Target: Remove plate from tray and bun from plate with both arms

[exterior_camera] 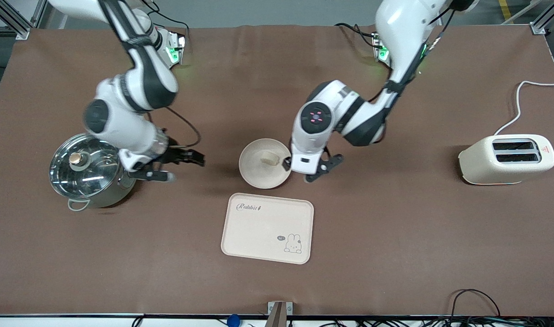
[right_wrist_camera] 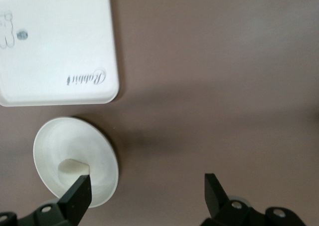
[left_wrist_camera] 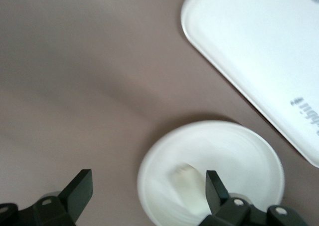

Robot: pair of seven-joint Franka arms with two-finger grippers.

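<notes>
Closest to the camera is one rectangular cream tray (exterior_camera: 268, 228) with rounded corners, a little rabbit drawing and "Rabbit" lettering, lying flat on the brown, matte-looking counter (exterior_camera: 395, 227). Just past it, a bit farther from the camera, sits the single plate (exterior_camera: 258, 171): round, cream-white, shallow, plain, with a raised rim. It's on the counter, near the tray but not touching it. One bun (exterior_camera: 270, 158) sits in the plate, a small pale, chunky, roundish piece, way smaller than the plate.

Left claw (exterior_camera: 309, 169) is well above the plate's edge toward the left arm's end of the counter, fingers spread wide and gripping nothing. In the left wrist view one fingertip (left_wrist_camera: 215, 186) overlaps the plate (left_wrist_camera: 239, 151) right next to the bun (left_wrist_camera: 185, 178); it's not actually touching.

Right claw (exterior_camera: 179, 166) is beside a shiny steel pot (exterior_camera: 88, 172) with a glass lid and round knob, at the right arm's end. Its fingers are also spread apart with nothing between them.

One cream two-slot toaster (exterior_camera: 506, 159) with a white cord sits toward the left arm's end, well apart from everything else.
</notes>
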